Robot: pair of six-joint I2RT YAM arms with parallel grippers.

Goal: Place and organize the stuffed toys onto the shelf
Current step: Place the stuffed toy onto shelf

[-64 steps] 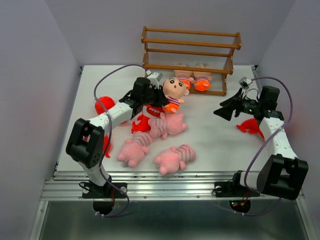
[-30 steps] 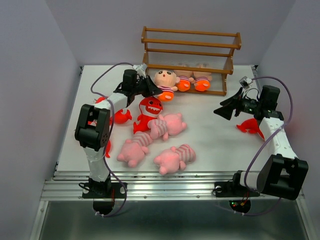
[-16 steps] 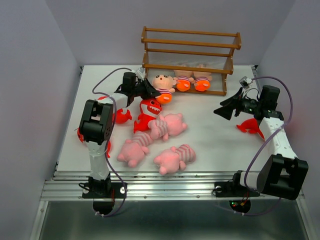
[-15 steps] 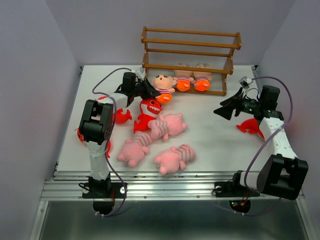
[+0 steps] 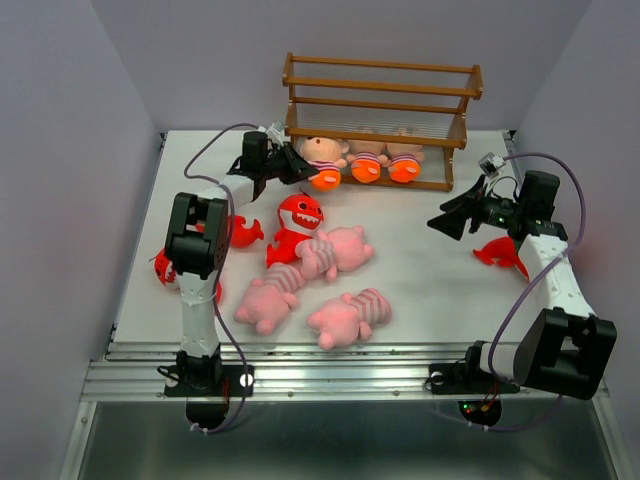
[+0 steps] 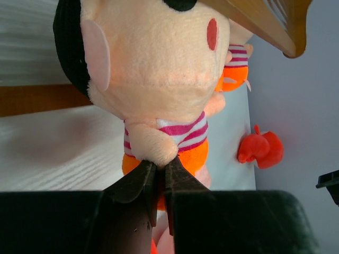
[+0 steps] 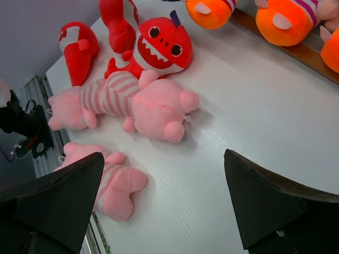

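Observation:
My left gripper (image 5: 287, 166) is shut on an arm of an orange-footed striped doll (image 5: 321, 158) and holds it at the left end of the brown shelf's (image 5: 380, 92) bottom tier. In the left wrist view the fingertips (image 6: 159, 165) pinch the doll (image 6: 153, 63) under a shelf rail (image 6: 259, 24). Two more dolls (image 5: 386, 164) lie in the bottom tier. A red shark (image 5: 297, 215) and three pink striped animals (image 5: 335, 248) (image 5: 268, 298) (image 5: 348, 315) lie mid-table. My right gripper (image 5: 450, 218) is open and empty above the table; it also shows in the right wrist view (image 7: 164, 206).
Two more red sharks (image 5: 240, 232) (image 5: 165, 268) lie by the left arm. Another red shark (image 5: 500, 255) lies under the right arm near the right wall. The shelf's upper two tiers hold nothing. Grey walls close in on both sides.
My left gripper has carried the doll from above the toy pile back and left to the shelf's bottom-left corner. The right arm has not moved.

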